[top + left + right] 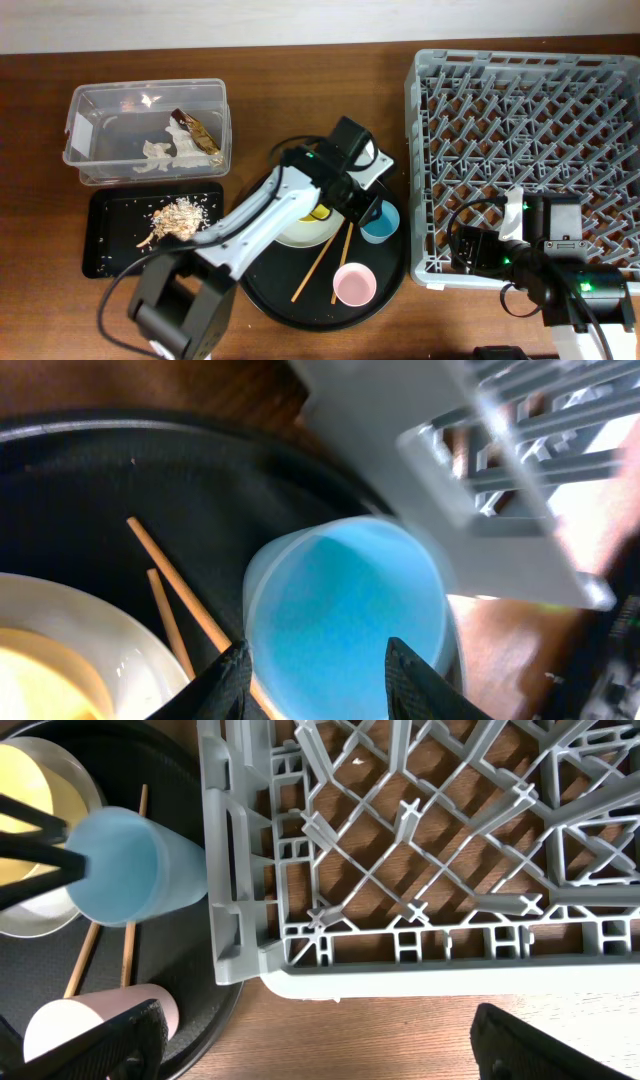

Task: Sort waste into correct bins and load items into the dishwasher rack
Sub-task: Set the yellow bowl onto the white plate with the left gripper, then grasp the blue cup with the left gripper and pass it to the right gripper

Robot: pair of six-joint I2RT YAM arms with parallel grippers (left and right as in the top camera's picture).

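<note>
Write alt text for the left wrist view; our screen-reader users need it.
A light blue cup, seen from above, fills the gap between the left gripper's two black fingers. Behind it lie a round black tray, two wooden chopsticks and a pale plate's edge; the grey dishwasher rack's corner looms blurred at upper right.

Light blue cup (pixel 380 222) mouth up beside grey rack (pixel 520 70), pink cup (pixel 354 285) nearby, tissue (pixel 160 155) in clear tub (pixel 90 110)
</note>
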